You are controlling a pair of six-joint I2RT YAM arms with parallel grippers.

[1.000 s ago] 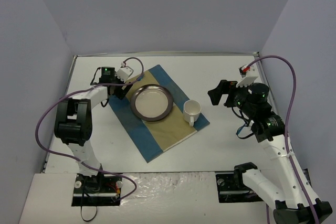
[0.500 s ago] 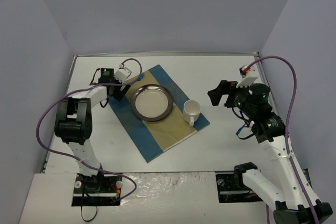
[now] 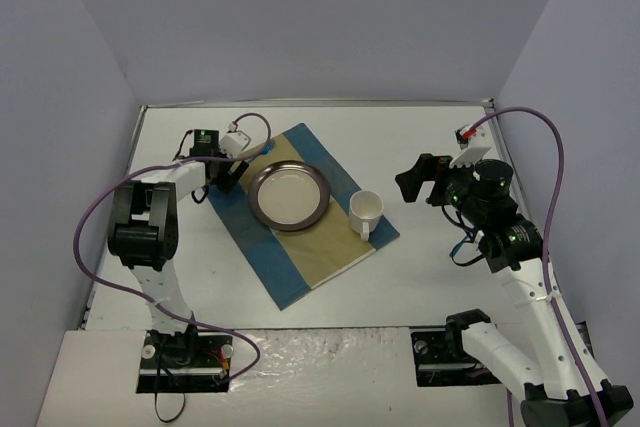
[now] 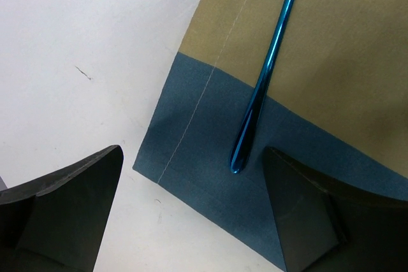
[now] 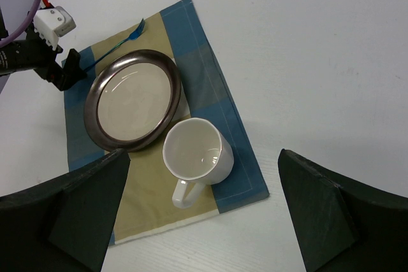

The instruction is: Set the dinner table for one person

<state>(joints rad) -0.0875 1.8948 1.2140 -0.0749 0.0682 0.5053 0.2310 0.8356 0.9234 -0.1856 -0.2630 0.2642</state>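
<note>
The white dinner table [image 3: 420,127] holds a blue-and-tan striped mat [image 3: 300,247]. On the mat are a dark-rimmed plate [image 3: 290,195] and a white mug [image 3: 365,212] to its right. A shiny blue fork [image 5: 121,41] lies on the mat beside the plate's left rim; its handle [image 4: 264,74] ends between my left fingers. My left gripper [image 3: 228,175] is open and empty, low over the mat's far left corner [image 4: 191,157]. My right gripper [image 3: 420,179] is open and empty, above the table to the right of the mug [image 5: 194,154].
Grey walls stand close on three sides of the table. A purple cable loops off each arm. Bare tabletop [image 5: 319,62] shows to the right of the mat and along the near edge by the arm bases.
The left gripper has shifted slightly left along the mat's corner. The right arm, plate and mug have not moved.
</note>
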